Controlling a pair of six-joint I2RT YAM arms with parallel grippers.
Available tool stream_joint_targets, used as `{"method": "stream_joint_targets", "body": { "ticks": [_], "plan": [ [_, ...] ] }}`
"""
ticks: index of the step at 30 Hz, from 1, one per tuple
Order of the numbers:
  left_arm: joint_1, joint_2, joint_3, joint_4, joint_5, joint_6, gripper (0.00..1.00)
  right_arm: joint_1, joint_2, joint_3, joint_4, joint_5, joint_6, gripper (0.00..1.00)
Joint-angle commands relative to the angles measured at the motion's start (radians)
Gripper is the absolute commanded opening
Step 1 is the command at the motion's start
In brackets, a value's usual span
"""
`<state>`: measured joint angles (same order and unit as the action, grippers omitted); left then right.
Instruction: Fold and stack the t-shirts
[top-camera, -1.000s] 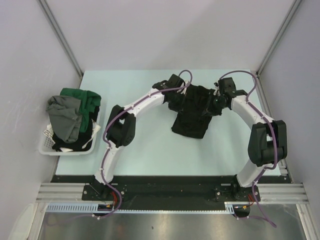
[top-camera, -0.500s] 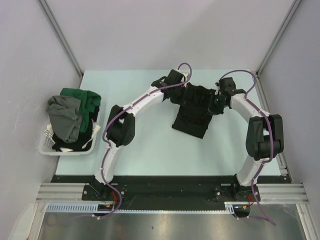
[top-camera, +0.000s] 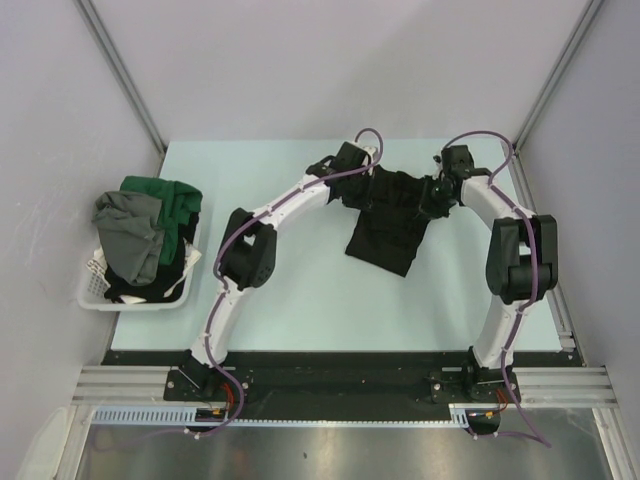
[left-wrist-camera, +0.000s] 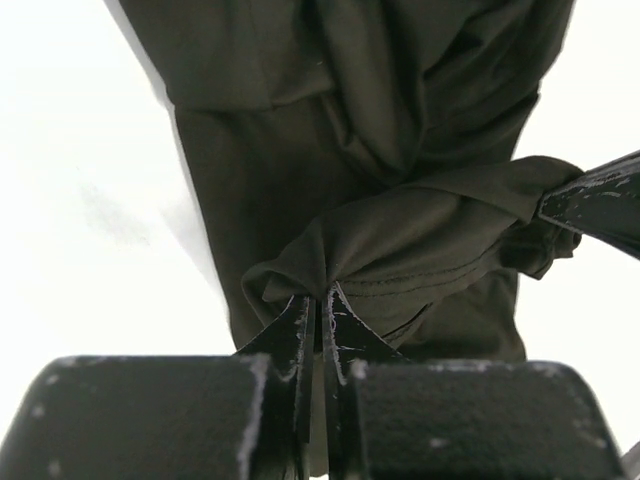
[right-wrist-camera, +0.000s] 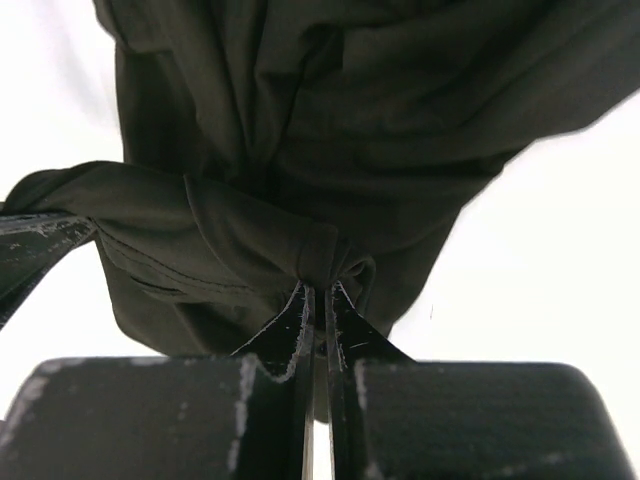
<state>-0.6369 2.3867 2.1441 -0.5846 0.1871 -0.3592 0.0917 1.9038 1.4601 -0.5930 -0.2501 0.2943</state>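
The black t-shirt (top-camera: 385, 225) lies on the tabletop (top-camera: 300, 300), well to the right of the white basket (top-camera: 95, 292) and a little farther back than it. The upper part of the shirt is bunched up between the two hands. The lower part spreads flat on the side nearer to the arm bases.

The left hand (left-wrist-camera: 318, 300) is pressed together and pinches a fold of the shirt edge, at the end closer to the basket. The right hand (right-wrist-camera: 318, 295) is also pressed together on a gathered fold, at the end farther from the basket. The cloth between them is pulled into a thick, wrinkled band.

Inside the basket a dark green t-shirt (top-camera: 172, 196) and a grey t-shirt (top-camera: 130, 232) are piled high. Some black cloth (top-camera: 150, 290) lies under them, at the basket's near rim.
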Motion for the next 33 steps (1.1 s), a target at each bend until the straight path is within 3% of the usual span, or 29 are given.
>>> {"method": "stream_joint_targets", "body": {
  "ticks": [1, 2, 4, 6, 11, 16, 21, 28, 33],
  "plan": [
    [0.023, 0.011, 0.048, 0.038, 0.018, -0.011, 0.1, -0.003, 0.043, 0.08, -0.007, 0.012, -0.012, 0.0],
    [0.028, 0.011, 0.045, 0.04, 0.018, -0.012, 0.15, -0.004, 0.055, 0.1, -0.016, 0.014, -0.014, 0.0],
    [0.031, 0.011, 0.043, 0.04, 0.025, -0.014, 0.27, 0.002, 0.076, 0.117, -0.047, 0.031, -0.017, 0.2],
    [0.034, 0.012, 0.04, 0.042, 0.025, -0.014, 0.31, 0.008, 0.086, 0.124, -0.062, 0.051, -0.018, 0.36],
    [0.04, -0.007, 0.022, 0.031, -0.007, -0.003, 0.34, 0.022, 0.075, 0.138, -0.059, 0.116, -0.021, 0.56],
    [0.042, -0.079, -0.042, -0.007, -0.049, 0.063, 0.33, 0.02, 0.026, 0.155, -0.068, 0.196, -0.02, 0.62],
    [0.04, -0.251, -0.257, -0.011, -0.075, 0.109, 0.32, 0.023, -0.081, 0.14, -0.091, 0.235, -0.008, 0.68],
    [0.042, -0.475, -0.637, 0.081, -0.035, 0.08, 0.33, 0.052, -0.27, -0.006, -0.126, 0.25, 0.034, 0.68],
    [0.039, -0.514, -0.707, 0.123, 0.018, 0.051, 0.33, 0.12, -0.365, -0.127, -0.153, 0.297, 0.089, 0.69]
  ]
}}
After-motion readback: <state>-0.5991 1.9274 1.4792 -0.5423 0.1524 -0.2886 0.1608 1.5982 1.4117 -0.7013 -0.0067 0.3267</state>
